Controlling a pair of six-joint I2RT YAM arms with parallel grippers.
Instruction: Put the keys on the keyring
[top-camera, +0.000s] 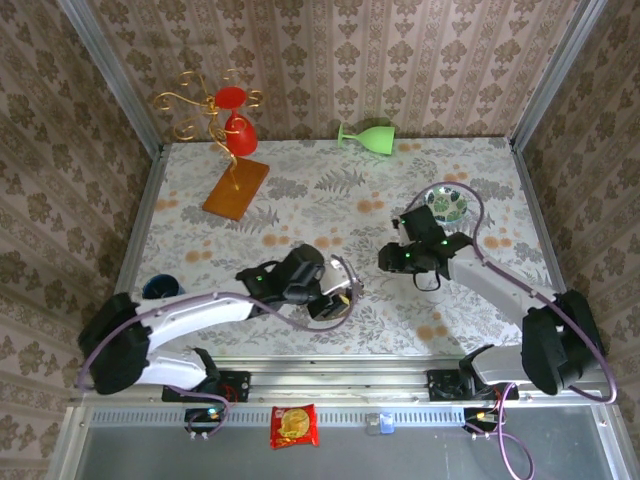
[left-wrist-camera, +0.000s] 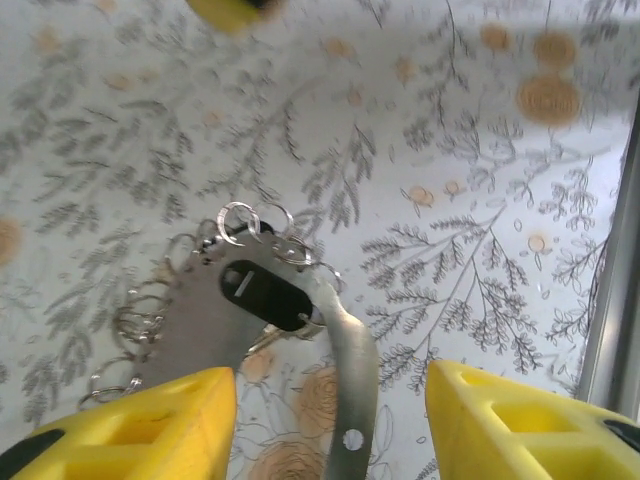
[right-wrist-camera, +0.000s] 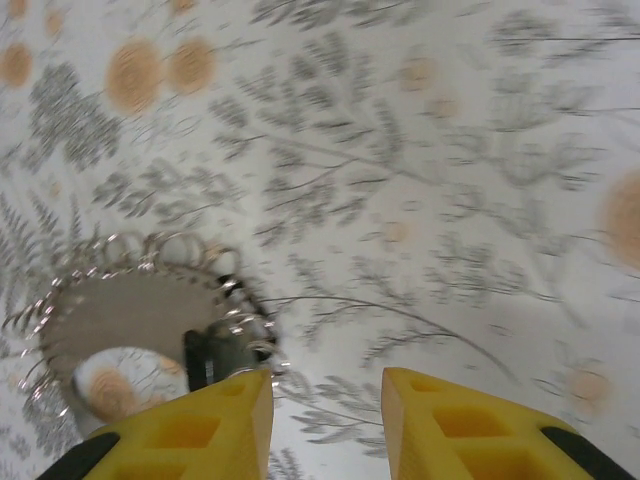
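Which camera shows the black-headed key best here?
Left wrist: the key is close and sharp, black head against the keyring. Top external shows the keyring's arc beside the left arm, the key too small to make out. Right wrist is blurred; a dark piece there may be a key.

The tablecloth (top-camera: 330, 215) lies open from centre toward 12 o'clock. Around it stand board (top-camera: 236, 188) at 10, goblet (top-camera: 235, 125) at 11, cup (top-camera: 368, 136) at 12, dish (top-camera: 446, 204) at 2, keyring (left-wrist-camera: 350, 380) at 6.
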